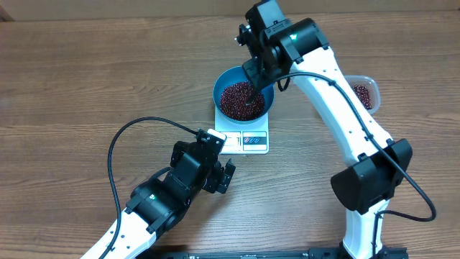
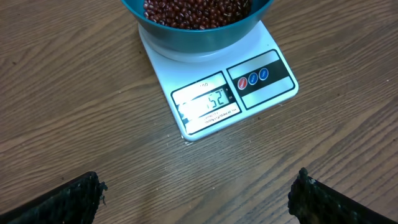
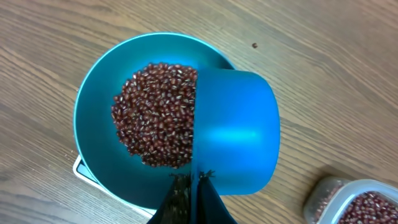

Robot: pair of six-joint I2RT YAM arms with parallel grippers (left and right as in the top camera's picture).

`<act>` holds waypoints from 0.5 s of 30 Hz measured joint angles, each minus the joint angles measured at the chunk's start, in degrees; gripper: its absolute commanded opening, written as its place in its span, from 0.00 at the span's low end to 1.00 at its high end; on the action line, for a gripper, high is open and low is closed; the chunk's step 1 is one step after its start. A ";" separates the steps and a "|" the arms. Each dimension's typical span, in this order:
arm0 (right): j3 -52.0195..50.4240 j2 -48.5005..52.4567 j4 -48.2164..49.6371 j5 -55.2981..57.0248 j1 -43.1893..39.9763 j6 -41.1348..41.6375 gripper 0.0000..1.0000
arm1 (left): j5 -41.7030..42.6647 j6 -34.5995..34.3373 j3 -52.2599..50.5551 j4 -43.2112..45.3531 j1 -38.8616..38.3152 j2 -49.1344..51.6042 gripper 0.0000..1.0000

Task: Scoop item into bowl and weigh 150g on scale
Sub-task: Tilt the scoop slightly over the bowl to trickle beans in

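Observation:
The bright blue bowl stands on the white scale and holds a heap of dark red-brown beans. In the right wrist view my right gripper is shut on the handle of a blue scoop. The scoop hangs turned over the right side of the bowl, above the beans. My left gripper is open and holds nothing. It hovers over bare wood in front of the scale, whose display is lit with blurred digits.
A clear plastic tub with more beans sits to the right of the bowl, behind the right arm. The left arm's black cable loops over the table at the front left. One stray bean lies on the wood beyond the bowl.

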 measured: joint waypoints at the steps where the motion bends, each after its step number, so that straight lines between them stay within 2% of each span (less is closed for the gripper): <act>1: -0.02 0.00 -0.04 -0.02 0.17 0.00 0.04 | 0.00 0.00 0.00 0.00 0.00 0.00 0.99; 15: -5.95 0.11 3.30 0.02 1.14 0.02 0.04 | 0.00 0.00 0.00 -0.02 0.00 0.00 1.00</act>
